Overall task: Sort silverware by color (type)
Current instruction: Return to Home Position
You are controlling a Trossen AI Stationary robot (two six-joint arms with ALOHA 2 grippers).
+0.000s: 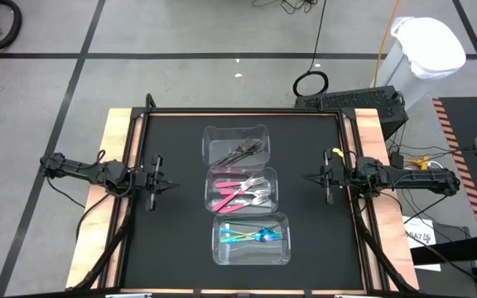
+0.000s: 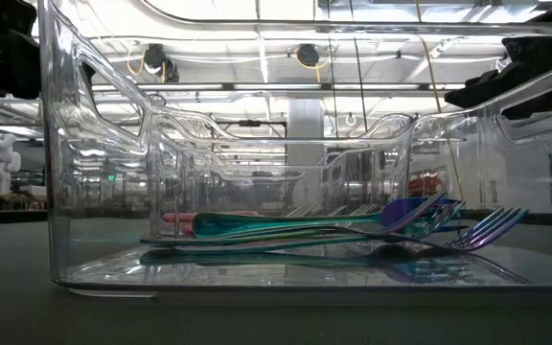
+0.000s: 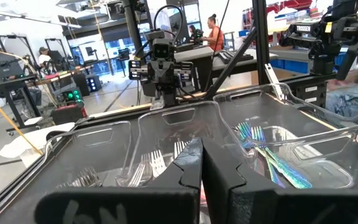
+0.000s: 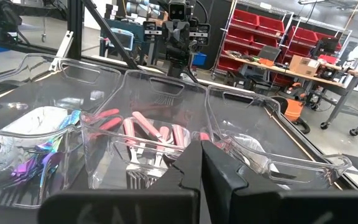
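Silverware (image 1: 243, 195) fills three clear bins (image 1: 235, 129) down the tabletop (image 1: 180, 240) centre, handles lying crosswise — equally far from left tool (image 1: 169, 184) and right tool (image 1: 310, 175). Low view: blue forks (image 2: 353, 230) rest inside the nearest bin. Wrist views: both tools' fingers (image 3: 188, 177) closed, empty.

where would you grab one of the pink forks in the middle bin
Probably by a pink handle, from straight above: the pink forks lie flat in the middle clear bin, whose walls block sideways approaches. Handles point toward the left gripper, so it suits best.
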